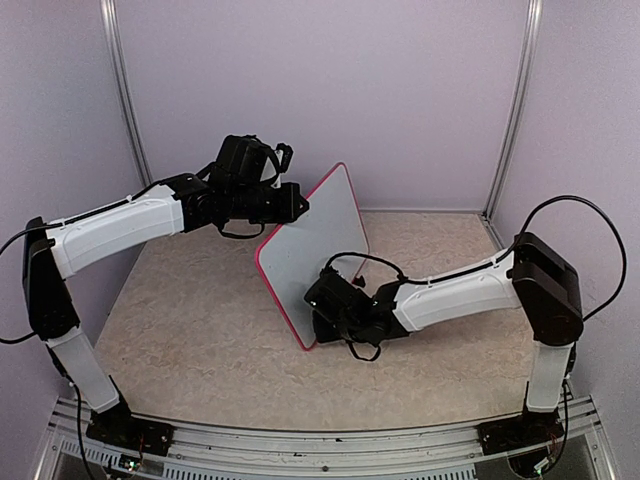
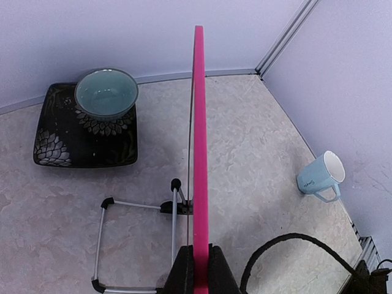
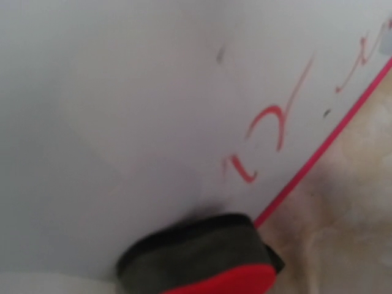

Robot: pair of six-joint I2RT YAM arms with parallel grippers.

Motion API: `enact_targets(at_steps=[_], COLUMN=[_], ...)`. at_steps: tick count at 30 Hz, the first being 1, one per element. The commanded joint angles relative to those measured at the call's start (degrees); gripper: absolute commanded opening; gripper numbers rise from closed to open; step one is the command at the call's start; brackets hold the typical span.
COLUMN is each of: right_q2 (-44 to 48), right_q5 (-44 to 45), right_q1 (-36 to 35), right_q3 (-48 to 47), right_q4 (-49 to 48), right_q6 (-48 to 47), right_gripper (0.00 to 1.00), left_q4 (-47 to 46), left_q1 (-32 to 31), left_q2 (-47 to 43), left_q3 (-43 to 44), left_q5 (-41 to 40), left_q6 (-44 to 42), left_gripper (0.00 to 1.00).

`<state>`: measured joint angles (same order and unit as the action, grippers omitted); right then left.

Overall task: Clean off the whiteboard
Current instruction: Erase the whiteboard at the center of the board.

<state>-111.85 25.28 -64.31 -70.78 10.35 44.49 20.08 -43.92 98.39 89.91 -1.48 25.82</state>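
With your left gripper (image 1: 298, 206) clamped on the upper edge of the whiteboard (image 1: 315, 245), standing on edge mid-table, press the eraser (image 3: 202, 257) pinched in your right gripper (image 1: 324, 300) flat and sweep it across the red strokes (image 3: 269, 128).

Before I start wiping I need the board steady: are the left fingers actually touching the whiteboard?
Touching. In the left wrist view the left gripper clamps the whiteboard's pink edge, both fingers flush against it, no gap.
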Motion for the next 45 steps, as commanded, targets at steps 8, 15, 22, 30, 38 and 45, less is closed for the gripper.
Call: enact_targets(at_steps=[8, 15, 22, 30, 38, 45], right_q2=[7.41, 3.68, -2.58, -3.6, -6.97, -9.43], right_q5=[-4.91, -4.91, -6.45, -1.43, 1.66, 4.37], right_q1=[0.78, 0.32, 1.78, 2.18, 2.98, 3.23], right_q3=[-1.49, -2.79, -3.36, -5.5, -10.43, -16.21], right_q4=[-9.58, -6.84, -2.51, 0.63, 3.52, 7.79], right_q6=[-1.9, 1.04, 3.71, 2.95, 2.6, 1.96], right_gripper=[0.14, 0.14, 0.14, 0.15, 0.16, 0.16], left_q4=[4.84, 4.8, 4.58, 4.36, 4.36, 4.2], left_q1=[-2.57, -2.48, -2.48, -2.48, -2.63, -2.66], left_q2=[2.15, 2.28, 2.06, 1.93, 1.76, 1.73], left_q3=[-3.25, -3.25, -3.55, -3.78, -3.95, -3.96], left_q5=[3.63, 3.58, 3.69, 3.93, 3.76, 3.55], left_q6=[2.58, 2.53, 2.5, 2.65, 2.91, 3.24], left_gripper=[0.0, 0.0, 0.0, 0.0, 0.0, 0.0])
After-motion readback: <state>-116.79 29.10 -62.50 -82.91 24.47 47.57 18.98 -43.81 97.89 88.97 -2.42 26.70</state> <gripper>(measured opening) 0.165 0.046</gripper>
